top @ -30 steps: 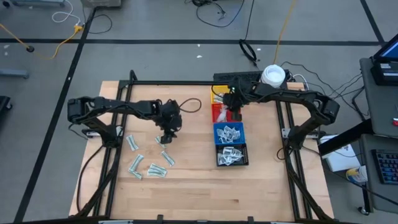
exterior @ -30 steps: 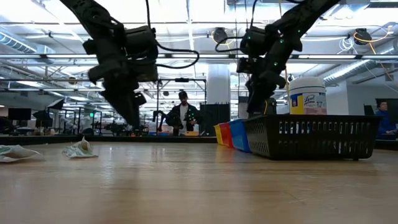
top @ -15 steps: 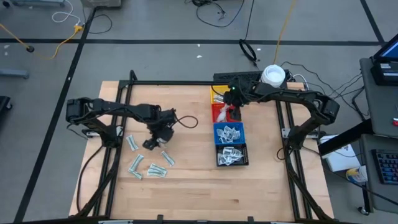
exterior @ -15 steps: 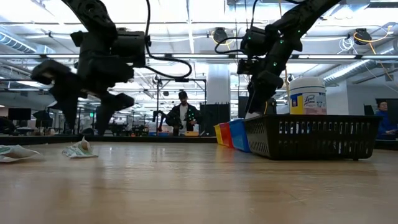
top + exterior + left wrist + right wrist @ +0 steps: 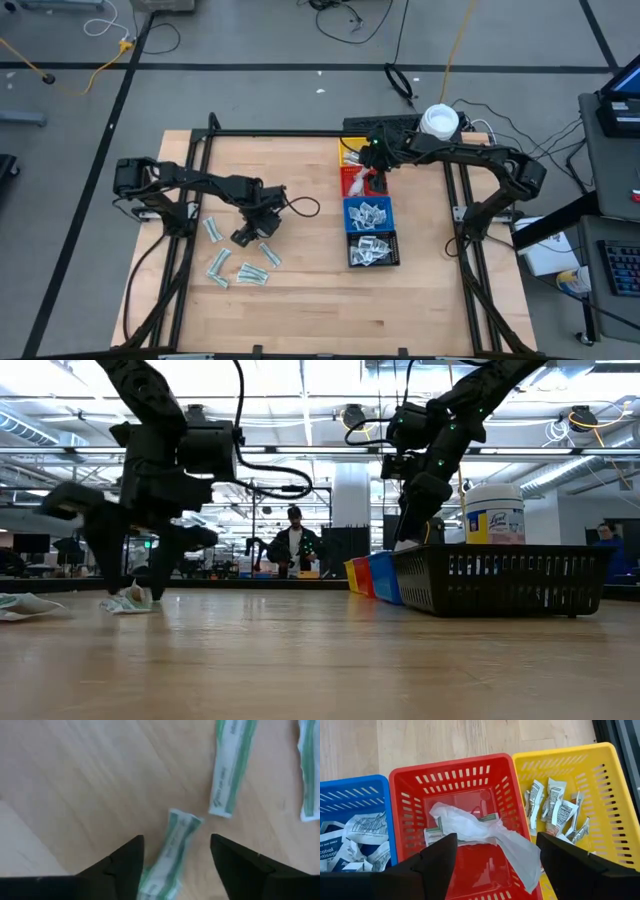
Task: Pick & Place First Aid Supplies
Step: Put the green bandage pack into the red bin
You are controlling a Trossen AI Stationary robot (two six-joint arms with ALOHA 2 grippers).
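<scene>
Several pale green long wrappers (image 5: pixel 218 266) lie flat on the wooden table at the left. My left gripper (image 5: pixel 243 235) points down over them, open. One green wrapper (image 5: pixel 172 852) lies on the table between its two fingers, which stand on either side without touching it. My right gripper (image 5: pixel 374 178) hangs open above the red bin (image 5: pixel 405 785). A crumpled white packet (image 5: pixel 470 827) lies in that bin, on a green-marked packet. White sachets (image 5: pixel 555 810) lie in the yellow bin (image 5: pixel 580 760).
The yellow, red, blue (image 5: pixel 368 213) and black (image 5: pixel 373 248) bins stand in a row right of centre. The blue and black bins hold white packets. A big white jar (image 5: pixel 438 121) stands behind them. There is bare wood between the wrappers and the bins. A person (image 5: pixel 292 545) stands far behind the table.
My left gripper has gone toward the table's left and near edges, sunk toward the green wrappers and turned about its own axis. A white packet now shows in the red bin below my right gripper, which has stayed in place.
</scene>
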